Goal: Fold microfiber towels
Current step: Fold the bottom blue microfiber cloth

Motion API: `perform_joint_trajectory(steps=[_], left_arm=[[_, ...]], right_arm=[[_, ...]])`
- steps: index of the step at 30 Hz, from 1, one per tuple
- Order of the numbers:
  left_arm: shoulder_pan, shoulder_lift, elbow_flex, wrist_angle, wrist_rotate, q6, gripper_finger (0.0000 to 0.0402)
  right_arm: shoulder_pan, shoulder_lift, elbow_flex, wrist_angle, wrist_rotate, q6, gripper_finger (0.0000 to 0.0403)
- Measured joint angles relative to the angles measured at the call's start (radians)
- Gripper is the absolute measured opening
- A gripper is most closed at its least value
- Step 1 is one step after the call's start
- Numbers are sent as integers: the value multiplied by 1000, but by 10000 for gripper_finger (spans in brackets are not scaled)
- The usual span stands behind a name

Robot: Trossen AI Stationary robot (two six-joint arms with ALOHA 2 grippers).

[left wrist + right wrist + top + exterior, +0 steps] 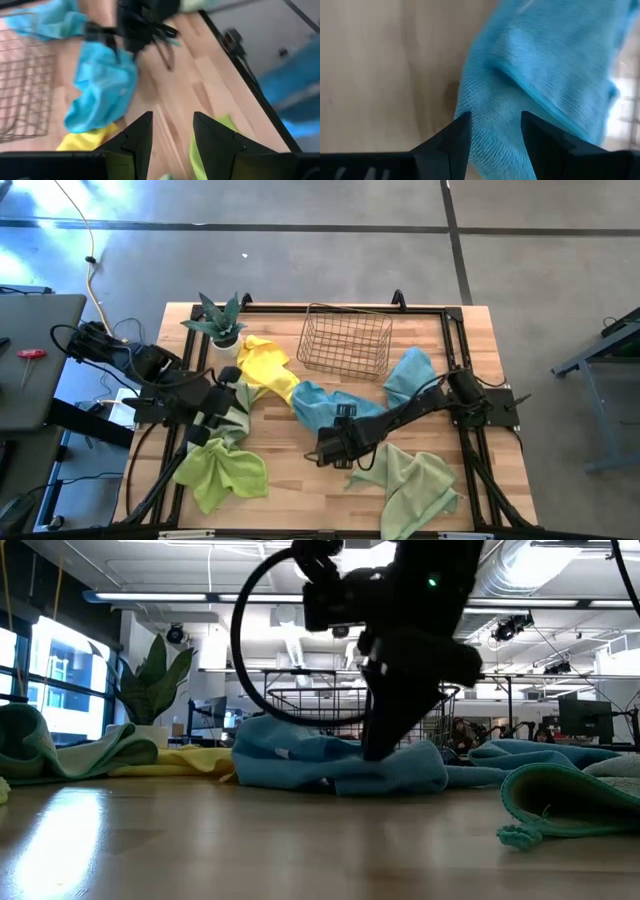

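A light blue towel (pixel 322 406) lies crumpled at the table's middle, and a yellow towel (pixel 268 365) touches its far-left end. A second blue towel (pixel 410 370) lies to the right, a lime green one (pixel 225 470) near left and a sage green one (pixel 415 480) near right. My right gripper (pixel 326 450) is open and low at the light blue towel's near edge (pixel 485 125). The low view shows its fingers (pixel 380 745) down at the cloth. My left gripper (pixel 172 135) is open and raised over the table's left side (pixel 215 415), with nothing between its fingers. My right gripper comes at the light blue towel's near edge (pixel 492 145) from above, slanting down. Its open fingers stand one to each side of a bunched strip of the cloth. I cannot tell whether they touch it. The towel lies slack on the table.
A wire basket (pixel 345 340) stands at the far middle and a potted plant (pixel 220 320) at the far left. A pale green cloth (pixel 236 418) lies under the left arm. Bare wood (pixel 305 495) shows at the near middle, between the two green towels.
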Motion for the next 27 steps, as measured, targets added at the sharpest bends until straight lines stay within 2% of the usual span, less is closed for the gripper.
perform_joint_trajectory(steps=[5, 10, 13, 17, 20, 23, 27], left_arm=[[0, -4, 0, 54, -40, -71, 131], [0, -3, 0, 109, -89, -91, 131], [0, -3, 0, 149, -121, -94, 131], [0, -2, 0, 191, -149, -114, 131], [0, -2, 0, 212, -173, -114, 131], [0, -2, 0, 219, -202, -118, 131], [0, 0, 0, 219, -218, -134, 131]], right_arm=[[2, -3, -14, 30, 65, -90, 165], [8, -61, -32, 64, 14, -242, 165], [3, -131, -115, 58, -27, -286, 165], [-34, -282, -287, 91, -53, -256, 165], [-64, -422, -427, 225, -58, -188, 165], [-85, -548, -544, 485, -96, -137, 165], [-65, -599, -670, 811, -135, -252, 165]])
